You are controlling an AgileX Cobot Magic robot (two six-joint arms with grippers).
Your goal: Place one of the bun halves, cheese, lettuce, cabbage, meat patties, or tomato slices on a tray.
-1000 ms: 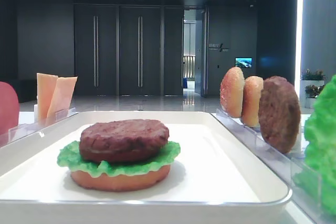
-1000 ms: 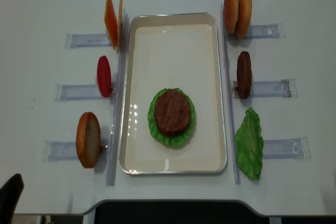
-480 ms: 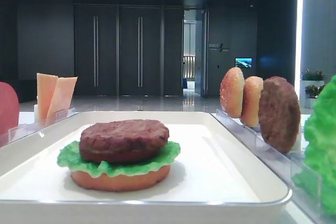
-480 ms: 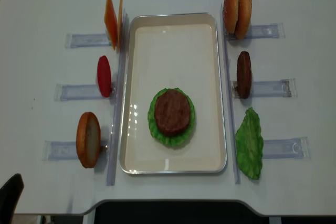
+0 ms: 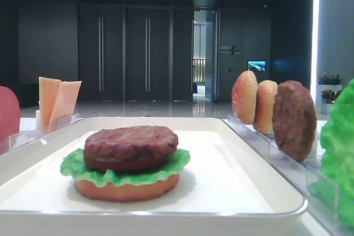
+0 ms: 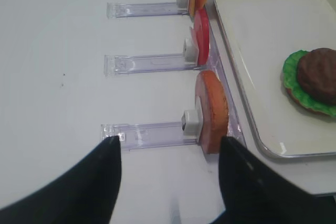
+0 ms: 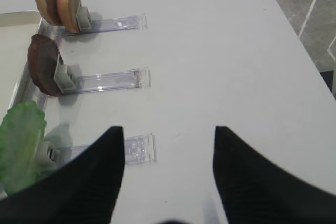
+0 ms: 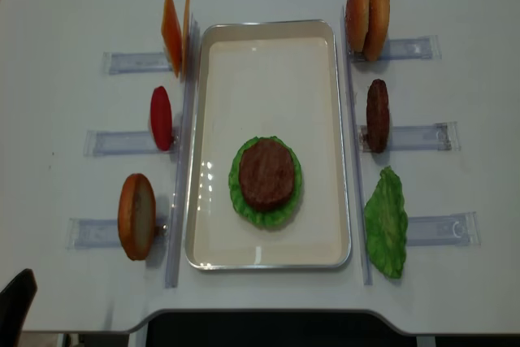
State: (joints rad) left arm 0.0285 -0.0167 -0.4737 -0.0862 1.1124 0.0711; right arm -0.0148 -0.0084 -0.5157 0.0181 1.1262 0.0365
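Nothing on the table shifts: stack on the tray is unchanged, meat patty topmost. Right gripper jaws apart and empty, narrowing slightly; left gripper apart, empty. Next ingredient not picked yet.

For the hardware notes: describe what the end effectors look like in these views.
Only the fingers show. In each wrist view, the right end effector and left end effector appear as two broad, matte black fingers with a finely ribbed texture, tapering to blunt tips. No cables, markings or arm links are visible.
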